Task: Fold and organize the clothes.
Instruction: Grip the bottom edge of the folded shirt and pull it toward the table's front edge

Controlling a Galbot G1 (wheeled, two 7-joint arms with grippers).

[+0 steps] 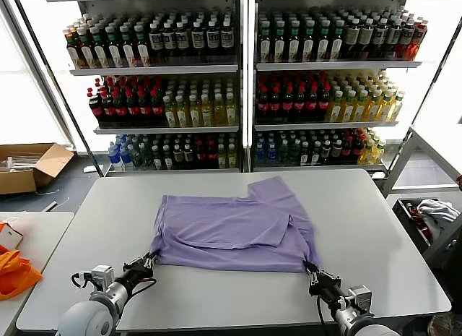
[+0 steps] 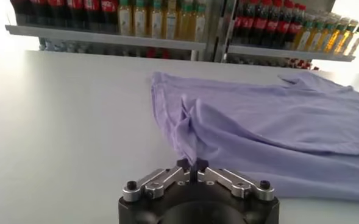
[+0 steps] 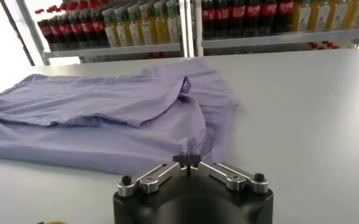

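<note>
A lavender T-shirt [image 1: 234, 231] lies partly folded on the grey table [image 1: 361, 227], plain side up, one sleeve sticking out toward the shelves. My left gripper [image 1: 149, 262] is shut on the shirt's near left corner; in the left wrist view [image 2: 192, 164] the fabric [image 2: 277, 131] rises from between the closed jaws. My right gripper [image 1: 311, 269] is shut on the near right corner; in the right wrist view [image 3: 186, 160] the cloth [image 3: 106, 115] pinches up between the closed jaws. Both corners sit low at the table's front part.
Shelves of drink bottles [image 1: 238, 83] stand behind the table. A cardboard box [image 1: 29, 166] lies on the floor at the left. An orange item [image 1: 14, 272] lies on a side table at the left. A bin with cloth [image 1: 433, 217] stands at the right.
</note>
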